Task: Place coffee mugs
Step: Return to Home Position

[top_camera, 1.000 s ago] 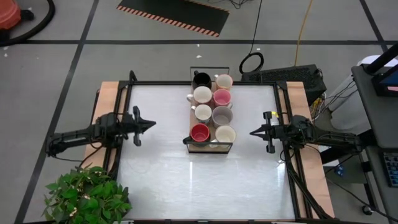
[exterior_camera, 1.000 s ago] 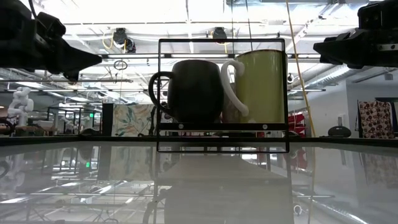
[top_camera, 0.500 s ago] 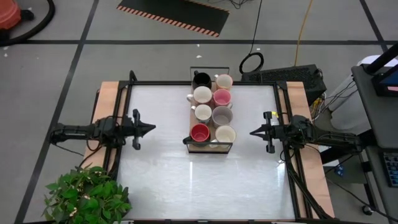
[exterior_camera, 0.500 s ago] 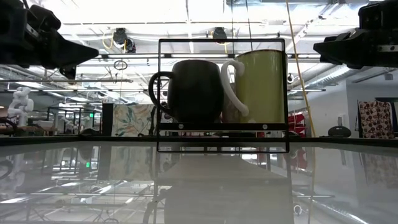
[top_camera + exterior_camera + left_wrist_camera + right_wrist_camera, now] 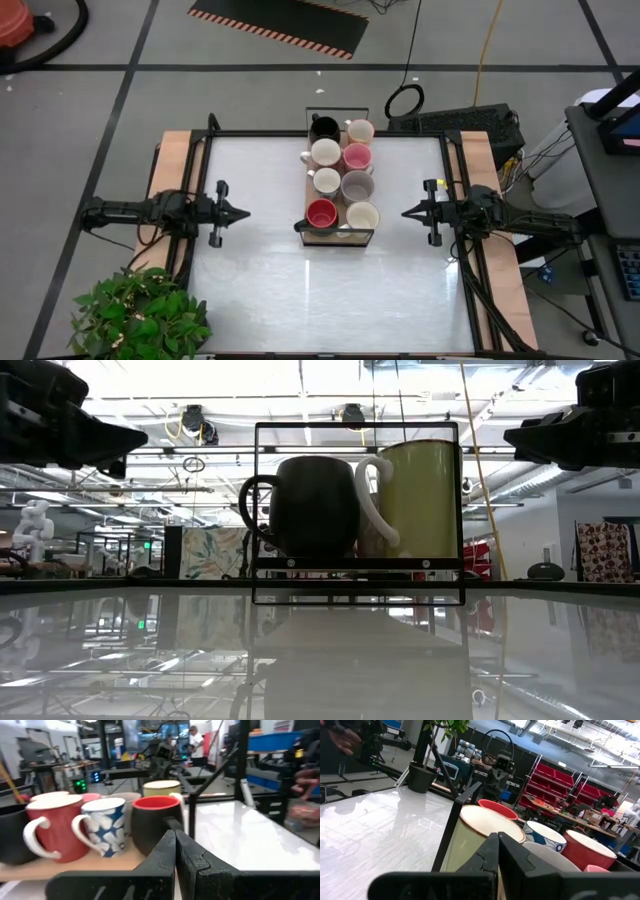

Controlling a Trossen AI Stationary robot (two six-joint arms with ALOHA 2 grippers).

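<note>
A light-wood tray with a black wire frame [image 5: 338,238] stands mid-table and carries eight mugs in two rows. From far to near, the left row holds a black mug [image 5: 324,127], two white-lined mugs [image 5: 325,152] [image 5: 326,181] and a red-lined mug [image 5: 321,213]. The right row holds cream [image 5: 360,131], pink [image 5: 357,156], grey [image 5: 358,185] and cream [image 5: 362,216]. In the low view, the dark-walled mug [image 5: 315,505] and the cream mug [image 5: 420,495] stand nearest. My left gripper [image 5: 246,212] [image 5: 175,840] hovers shut left of the tray. My right gripper [image 5: 404,212] [image 5: 498,842] hovers shut to its right.
The white glossy tabletop [image 5: 300,290] lies bare on both sides of the tray and toward the near edge. A potted plant [image 5: 140,315] stands at the near left corner. A black frame [image 5: 210,130] runs along the table's sides.
My left gripper has drifted a little toward the table's near edge, with its arm swinging from slanted to level. It stays shut. The right arm, the tray and the mugs have kept still.
</note>
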